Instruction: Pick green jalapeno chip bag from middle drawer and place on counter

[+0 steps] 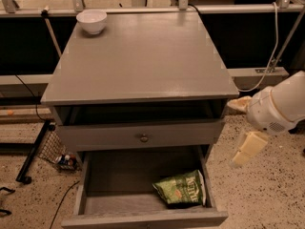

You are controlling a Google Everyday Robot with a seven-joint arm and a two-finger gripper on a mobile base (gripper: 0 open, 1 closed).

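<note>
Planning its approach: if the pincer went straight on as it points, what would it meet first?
Probably the middle drawer's right wall, since the pincer, right of the cabinet, angles down-left; depth unclear, possibly floor instead.

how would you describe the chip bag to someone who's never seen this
Start at the broad grey counter, with the end effector hovering to its right; below the knobbed drawer front, the middle drawer stands open. In its front right corner lies the green jalapeno chip bag: crinkled light green with white lettering, unlike the white bowl up on the counter.

High front view, angled down on counter (143,61); end effector (242,127) right edge.
</note>
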